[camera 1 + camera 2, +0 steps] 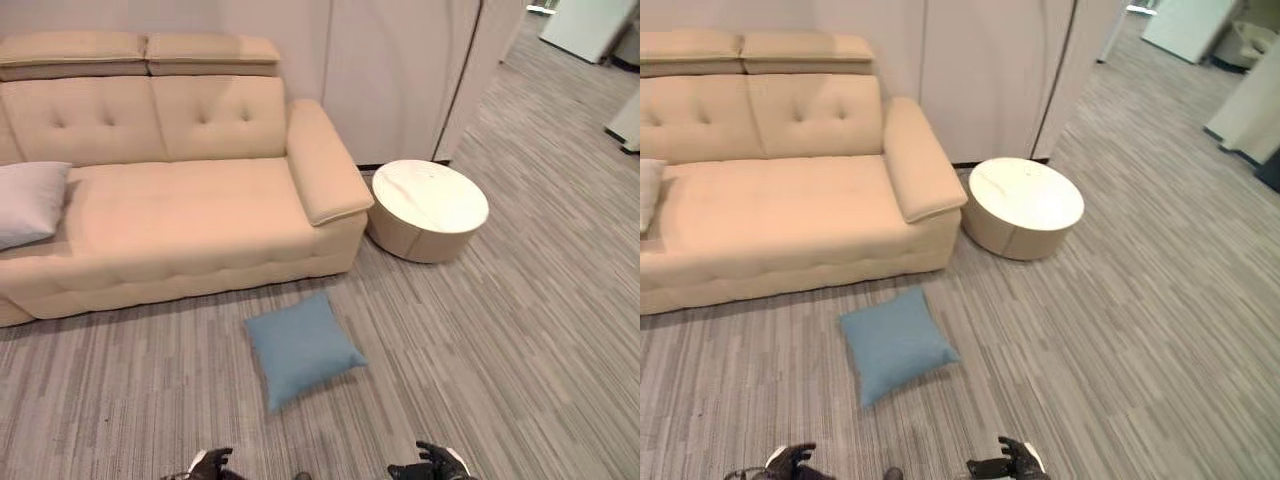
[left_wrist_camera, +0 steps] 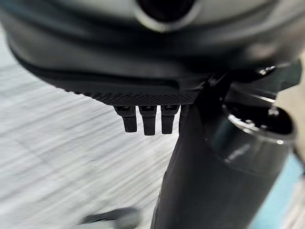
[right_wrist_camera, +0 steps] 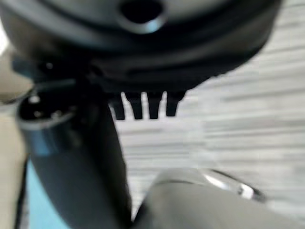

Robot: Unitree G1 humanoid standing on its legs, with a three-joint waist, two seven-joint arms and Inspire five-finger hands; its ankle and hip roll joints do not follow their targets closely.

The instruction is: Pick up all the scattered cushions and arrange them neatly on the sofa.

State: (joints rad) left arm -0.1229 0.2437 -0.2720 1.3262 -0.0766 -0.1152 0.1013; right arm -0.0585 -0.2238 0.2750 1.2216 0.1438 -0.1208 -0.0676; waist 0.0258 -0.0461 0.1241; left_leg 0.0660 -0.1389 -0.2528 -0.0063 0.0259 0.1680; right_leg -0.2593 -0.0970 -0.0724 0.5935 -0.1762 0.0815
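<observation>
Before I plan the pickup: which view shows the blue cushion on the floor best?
The left eye view: the blue cushion lies whole on the carpet in front of the sofa. The right eye view shows it whole too, further left. Each wrist view catches only a blue sliver past its hand.

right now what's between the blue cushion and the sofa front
Only bare grey striped carpet separates the blue cushion from the beige sofa, seen in both eye views.

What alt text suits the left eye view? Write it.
A blue cushion lies on grey carpet before a beige sofa, which holds a pale cushion; a round white table stands beside it.
</observation>
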